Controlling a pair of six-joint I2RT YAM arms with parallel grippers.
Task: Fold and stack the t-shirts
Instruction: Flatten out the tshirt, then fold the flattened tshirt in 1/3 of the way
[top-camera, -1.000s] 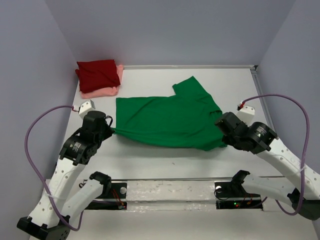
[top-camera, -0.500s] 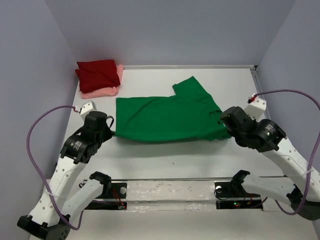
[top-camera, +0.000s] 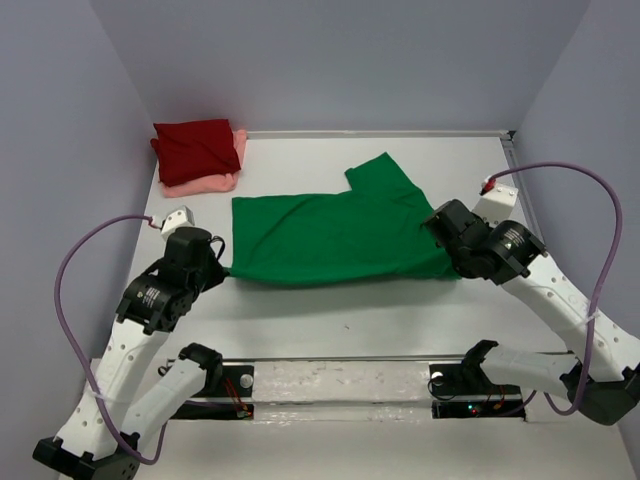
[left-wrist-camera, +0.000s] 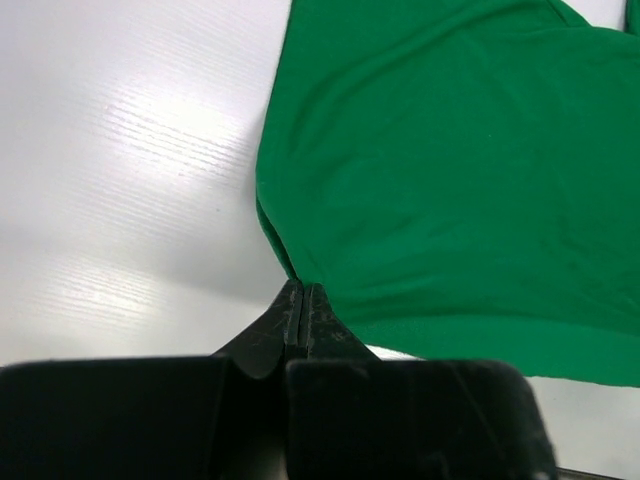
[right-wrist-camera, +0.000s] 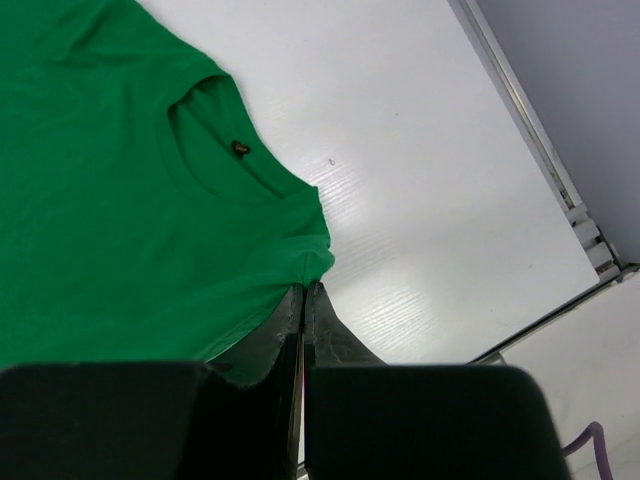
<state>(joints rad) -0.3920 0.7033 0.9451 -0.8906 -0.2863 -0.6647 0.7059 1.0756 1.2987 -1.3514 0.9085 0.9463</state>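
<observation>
The bright green t-shirt (top-camera: 330, 235) lies spread across the middle of the table, one sleeve pointing to the far side. My left gripper (top-camera: 223, 264) is shut on its near left corner, and the left wrist view shows the tips (left-wrist-camera: 302, 290) pinching the cloth edge (left-wrist-camera: 450, 180). My right gripper (top-camera: 437, 226) is shut on the cloth at the right end; in the right wrist view its tips (right-wrist-camera: 305, 288) hold the shoulder just beside the collar (right-wrist-camera: 215, 150). The dark red t-shirt (top-camera: 195, 148) lies folded on the salmon pink one (top-camera: 205, 183) in the far left corner.
A raised rail (top-camera: 522, 190) runs along the table's right edge, seen also in the right wrist view as a rail (right-wrist-camera: 540, 150). A metal strip (top-camera: 340, 380) with both arm bases crosses the near edge. Purple cables (top-camera: 70, 290) loop from each wrist.
My right gripper has moved toward the far side and a little right with the shirt's edge, so the near right hem now lies farther from the arm bases. My left gripper has barely shifted.
</observation>
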